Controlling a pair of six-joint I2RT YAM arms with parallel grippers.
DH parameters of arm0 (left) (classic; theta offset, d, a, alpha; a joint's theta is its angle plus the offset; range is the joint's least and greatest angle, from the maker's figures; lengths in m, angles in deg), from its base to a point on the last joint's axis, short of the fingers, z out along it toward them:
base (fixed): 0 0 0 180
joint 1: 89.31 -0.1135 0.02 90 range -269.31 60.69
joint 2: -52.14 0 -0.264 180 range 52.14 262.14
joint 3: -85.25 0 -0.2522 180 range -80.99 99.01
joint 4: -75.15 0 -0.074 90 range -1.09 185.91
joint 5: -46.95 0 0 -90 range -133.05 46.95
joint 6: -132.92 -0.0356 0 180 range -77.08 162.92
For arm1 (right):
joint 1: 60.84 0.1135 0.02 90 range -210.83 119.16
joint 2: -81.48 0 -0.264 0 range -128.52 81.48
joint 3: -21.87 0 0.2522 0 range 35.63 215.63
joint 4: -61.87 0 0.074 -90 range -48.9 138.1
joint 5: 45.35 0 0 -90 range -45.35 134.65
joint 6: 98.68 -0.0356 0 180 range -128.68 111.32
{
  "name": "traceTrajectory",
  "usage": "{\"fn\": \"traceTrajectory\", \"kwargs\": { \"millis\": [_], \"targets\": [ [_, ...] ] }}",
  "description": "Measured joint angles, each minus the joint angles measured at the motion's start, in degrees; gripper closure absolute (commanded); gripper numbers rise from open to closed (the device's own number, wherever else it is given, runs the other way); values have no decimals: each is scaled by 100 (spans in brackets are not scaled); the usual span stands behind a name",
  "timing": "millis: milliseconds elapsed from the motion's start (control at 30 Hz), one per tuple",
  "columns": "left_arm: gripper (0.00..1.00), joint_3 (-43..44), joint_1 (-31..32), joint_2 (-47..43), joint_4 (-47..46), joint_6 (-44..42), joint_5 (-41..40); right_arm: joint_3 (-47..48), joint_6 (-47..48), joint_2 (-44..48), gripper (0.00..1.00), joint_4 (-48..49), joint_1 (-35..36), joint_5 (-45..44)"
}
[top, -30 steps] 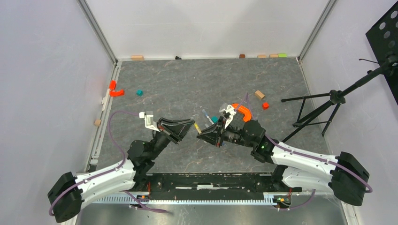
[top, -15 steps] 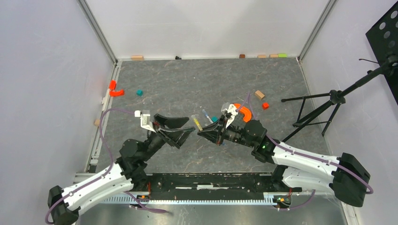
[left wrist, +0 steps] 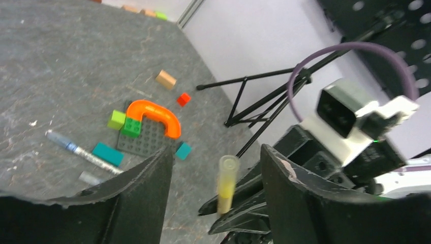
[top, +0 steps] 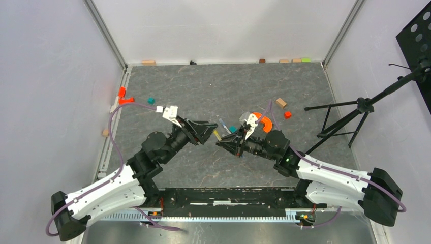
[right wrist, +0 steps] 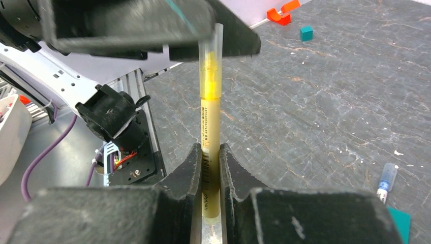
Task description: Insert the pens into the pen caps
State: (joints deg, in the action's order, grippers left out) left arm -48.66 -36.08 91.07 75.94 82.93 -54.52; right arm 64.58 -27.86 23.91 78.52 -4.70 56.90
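While the right gripper (top: 222, 143) holds the yellow pen (top: 216, 134) up off the table (top: 203, 91) in the overhead view, the left gripper (top: 207, 133) faces it tip to tip, just beside the pen's far end. The blue-ended pen (top: 222, 123) lies flat on the table just behind them, near the orange arch (top: 263, 120).

From the left wrist, that gripper's jaws stand wide apart, one on each side of the yellow pen. They touch neither the pen nor the clear cap (left wrist: 228, 165) on its upper end. At lower left lie the blue-ended pen and, just beside it, a small grey cap (left wrist: 90, 178).

From the right wrist, the fingers (right wrist: 190, 168) are clamped tight on the pen's lower barrel. The pen stands upright with its yellow tip showing inside the clear cap, which rises between the left gripper's dark fingers at the top of the view. Black print and a barcode-like strip run along the barrel, too small to read.

The first pen looks capped, with the left jaws clear of it. The next move would be for the left gripper to close on the capped end of this pen. That calls for a careful pinch on a thin thing held up off the table.
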Motion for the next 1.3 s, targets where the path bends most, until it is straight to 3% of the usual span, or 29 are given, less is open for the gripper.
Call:
{"fn": "traceTrajectory", "kwargs": {
  "millis": [133,267,600,1000,1300],
  "targets": [
    [44,13,0,223,201,79,33,0,92,52,100,-92,0,-57],
    [63,13,0,240,216,138,144,7,155,55,100,-173,0,-79],
    [97,11,-2,400,-35,136,472,9,195,61,100,-245,-9,-94],
    [98,-459,-90,293,-1419,-192,1318,9,87,433,100,-223,-2,9],
    [98,-533,-116,321,-2413,-409,2306,22,-251,686,100,186,11,678]
  ]
}}
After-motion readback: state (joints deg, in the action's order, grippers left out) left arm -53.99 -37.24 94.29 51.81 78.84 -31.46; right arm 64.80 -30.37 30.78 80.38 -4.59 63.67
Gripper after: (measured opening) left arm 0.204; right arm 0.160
